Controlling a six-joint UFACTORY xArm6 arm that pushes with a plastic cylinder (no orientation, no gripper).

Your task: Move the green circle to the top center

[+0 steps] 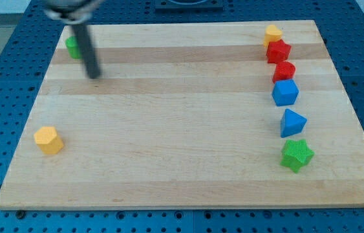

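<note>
The green circle [72, 46] sits near the board's top left corner, partly hidden behind my dark rod. My tip [94, 76] rests on the board just below and to the right of it, close to it; I cannot tell if they touch. The rest of the blocks lie far from the tip.
A column of blocks runs down the view's right: a yellow block [273, 33], a red block [278, 51], a smaller red block [284, 71], a blue cube [285, 92], a blue triangle [292, 122], a green star [296, 155]. A yellow hexagon [48, 140] lies at lower left. The wooden board [182, 162] ends in blue pegboard.
</note>
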